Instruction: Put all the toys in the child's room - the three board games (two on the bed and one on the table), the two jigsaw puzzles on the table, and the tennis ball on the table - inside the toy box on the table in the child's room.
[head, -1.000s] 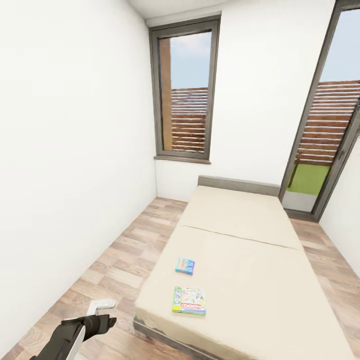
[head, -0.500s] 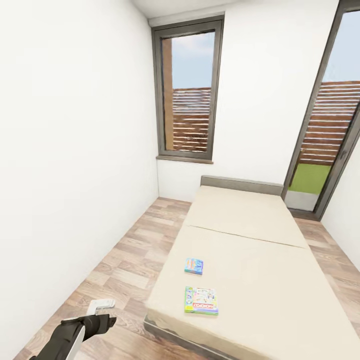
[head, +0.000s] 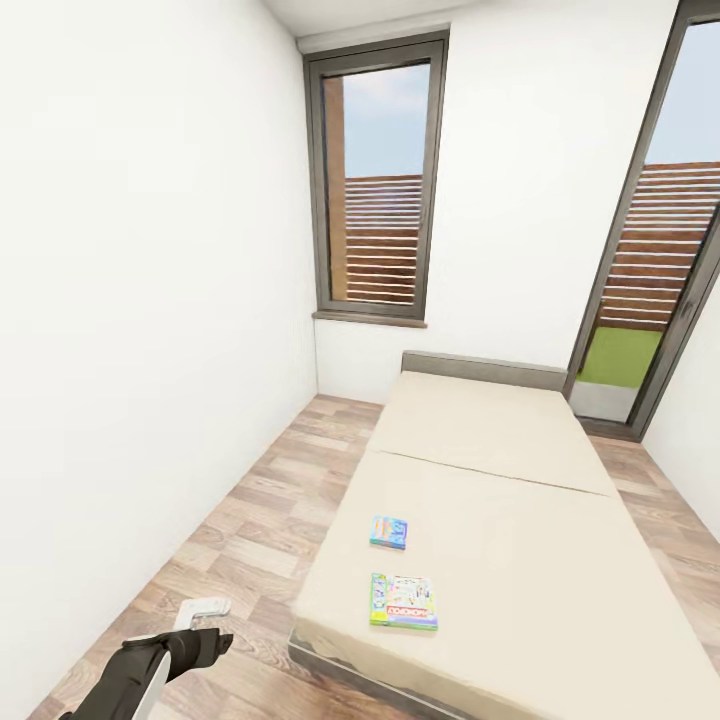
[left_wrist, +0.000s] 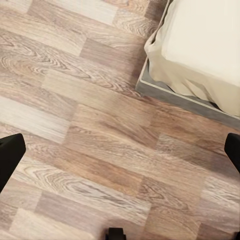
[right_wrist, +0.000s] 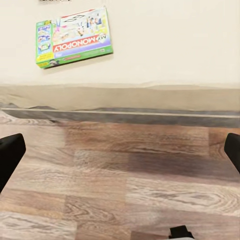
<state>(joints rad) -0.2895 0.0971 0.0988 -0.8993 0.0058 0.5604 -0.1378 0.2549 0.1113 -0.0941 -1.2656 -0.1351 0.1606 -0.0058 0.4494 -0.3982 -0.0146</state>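
Two board games lie on the bed near its foot edge.
The Monopoly box sits nearest that edge, the small blue box just beyond it. Left gripper and right gripper hang spread apart over the floor, holding nothing.

The floor looks like wood planks, grained and matt, in mixed brown and pale tones; the bed has a smooth beige cloth cover, softly creased at its corner, over a plain grey base. The two board games look like printed cardboard with a slight sheen; the walls are flat matt white; the window frame is dull dark grey.
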